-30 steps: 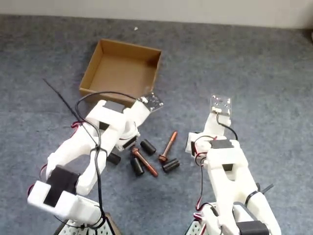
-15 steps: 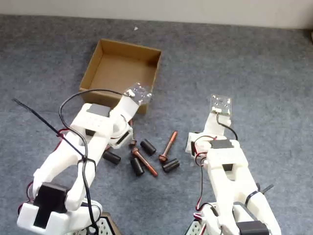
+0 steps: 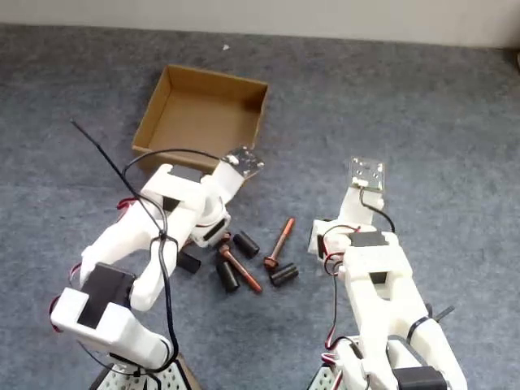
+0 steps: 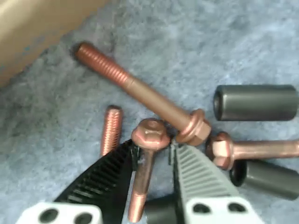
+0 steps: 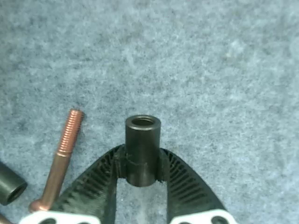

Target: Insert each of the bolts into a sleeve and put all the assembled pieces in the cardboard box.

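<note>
High view: the cardboard box point(image 3: 262, 104) sits at the top, left of centre, no assembled piece in it; loose bolts point(image 3: 280, 240) and loose sleeves point(image 3: 246, 243) lie on the desk point(image 3: 455, 122) between my arms.

Left wrist view: my left pincer point(image 4: 154, 147) is closing on a bolt point(image 4: 144, 175), head past the tips.

Right wrist view: my right pincer point(image 5: 141, 154) grips a sleeve point(image 5: 142, 135), bore facing outward.

Step in hand, I judge: first insertion. Next: bring shank and bore onto one axis, thread end leading, then push.
</note>
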